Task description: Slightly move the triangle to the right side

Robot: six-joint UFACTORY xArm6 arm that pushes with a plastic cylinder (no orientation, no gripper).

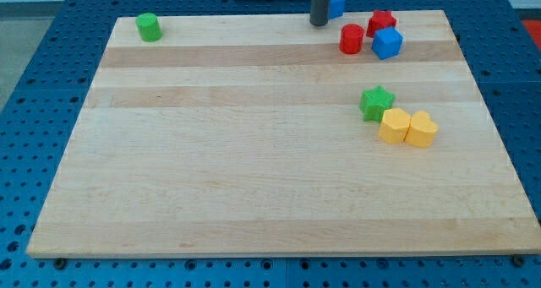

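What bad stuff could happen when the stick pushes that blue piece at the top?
My tip sits at the view's top edge, touching the left side of the blue triangle, which the rod partly hides. Risk one: pushed too far right, it may bump the red star and red cylinder. Risk two: so near the board's edge, it could slip off.

Red cylinder [352,39] and blue cube [388,43] crowd the view's top right.
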